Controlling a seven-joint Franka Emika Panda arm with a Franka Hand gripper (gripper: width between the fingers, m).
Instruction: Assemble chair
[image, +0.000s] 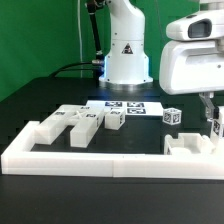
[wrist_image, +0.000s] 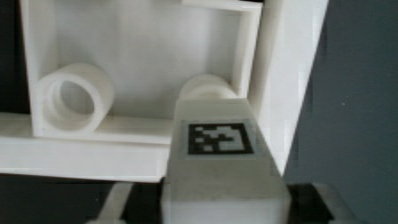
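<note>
The hand hung at the exterior view's right edge, clenched seemingly on a tagged leg; both views showed its tag.

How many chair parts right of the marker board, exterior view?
3: small tagged block beside the marker board, frame piece by the rail, bar in the gripper. Others may be hidden.

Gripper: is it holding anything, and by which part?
A white tagged bar, clamped by its sides in the gripper, with its far end down at the frame piece's round socket.
</note>
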